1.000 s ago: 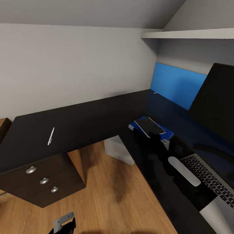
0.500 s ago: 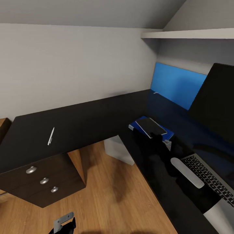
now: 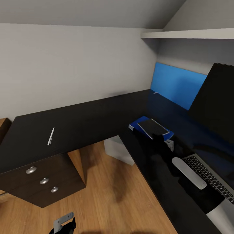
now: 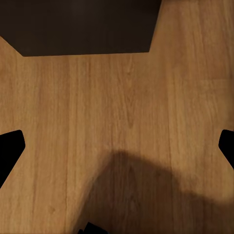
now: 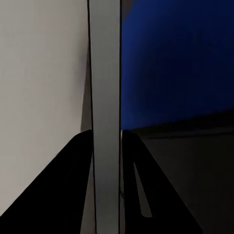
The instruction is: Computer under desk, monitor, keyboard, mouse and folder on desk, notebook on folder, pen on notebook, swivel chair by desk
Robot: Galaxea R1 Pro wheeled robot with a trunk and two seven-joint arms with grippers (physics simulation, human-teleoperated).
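Observation:
The grey notebook (image 3: 152, 126) lies flat over the blue folder (image 3: 136, 124) on the black desk (image 3: 81, 123). My right gripper (image 3: 157, 137) is shut on the notebook's near edge. In the right wrist view the notebook (image 5: 107, 97) is a thin grey slab between the two dark fingers (image 5: 78, 165). The white pen (image 3: 51, 136) lies on the desk's left wing. The monitor (image 3: 216, 100) and keyboard (image 3: 211, 177) are on the desk at right. Beneath the desk sits the computer (image 3: 117, 150). Low over the floor, my left gripper (image 3: 65, 224) stands open. The mouse and swivel chair are out of view.
A black three-drawer cabinet (image 3: 42, 182) stands under the desk's left wing, and its corner (image 4: 83, 29) is ahead of the left gripper. Oak floor (image 3: 107, 195) lies between cabinet and desk. A blue back panel (image 3: 177, 84) and a white shelf (image 3: 188, 33) line the far wall.
My right arm has shifted slightly to the right and a little nearer, carrying the notebook further over the folder. The left arm and the pen have not moved.

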